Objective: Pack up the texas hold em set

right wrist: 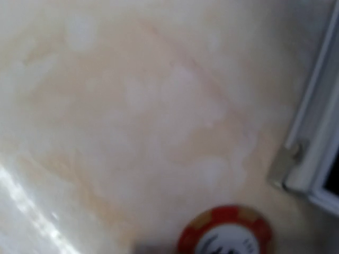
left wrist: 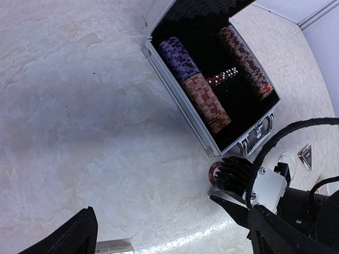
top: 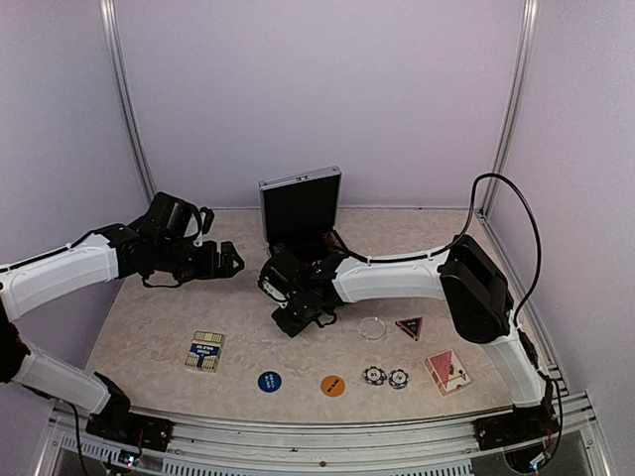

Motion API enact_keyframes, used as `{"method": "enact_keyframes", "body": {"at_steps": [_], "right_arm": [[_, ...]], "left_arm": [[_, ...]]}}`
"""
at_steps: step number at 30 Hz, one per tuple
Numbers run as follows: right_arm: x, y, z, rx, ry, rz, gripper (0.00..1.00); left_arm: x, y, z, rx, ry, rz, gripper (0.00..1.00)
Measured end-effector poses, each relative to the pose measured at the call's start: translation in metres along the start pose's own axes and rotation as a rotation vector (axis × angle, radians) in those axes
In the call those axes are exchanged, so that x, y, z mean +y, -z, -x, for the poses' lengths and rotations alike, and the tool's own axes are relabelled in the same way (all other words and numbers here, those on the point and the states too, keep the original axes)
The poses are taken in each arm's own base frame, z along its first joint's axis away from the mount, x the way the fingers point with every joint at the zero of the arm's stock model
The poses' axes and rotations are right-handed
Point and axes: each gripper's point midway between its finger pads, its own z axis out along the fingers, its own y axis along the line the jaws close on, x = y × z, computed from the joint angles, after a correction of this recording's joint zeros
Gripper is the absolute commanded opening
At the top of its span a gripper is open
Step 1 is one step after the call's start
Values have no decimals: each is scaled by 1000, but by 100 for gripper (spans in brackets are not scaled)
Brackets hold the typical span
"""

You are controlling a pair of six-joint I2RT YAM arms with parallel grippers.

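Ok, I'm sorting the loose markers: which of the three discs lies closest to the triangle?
The clear disc, right beside the dark triangle. The blue disc and the orange disc lie farther off to its left.

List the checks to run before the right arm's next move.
1. Case lid open: ok.
2. Red chip at the right jaws: ok.
3. Grip on it firm: cannot tell.
4. Free slot in the case: cannot tell.
5. Left jaws open, empty, apart from the case: ok.
6. Everything packed: not ok; pale deck, red deck, blue disc, orange disc, clear disc, triangle and two striped chips lie on the table.
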Motion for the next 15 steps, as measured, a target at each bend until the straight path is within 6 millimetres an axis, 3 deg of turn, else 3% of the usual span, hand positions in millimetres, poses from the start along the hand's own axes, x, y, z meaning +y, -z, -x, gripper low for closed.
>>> {"method": "enact_keyframes", "body": {"at_steps": [6, 9, 15], "right_arm": [[-5, 6, -9, 25, 22, -21, 38], [-7, 13, -4, 10, 26, -28, 45], [-11, 32, 9, -31, 31, -43, 51]], "left_arm": [[-16, -8, -11, 26, -8, -47, 99], [-19, -12, -17, 39, -12, -53, 99], [-20, -15, -21, 45, -5, -55, 99]]}}
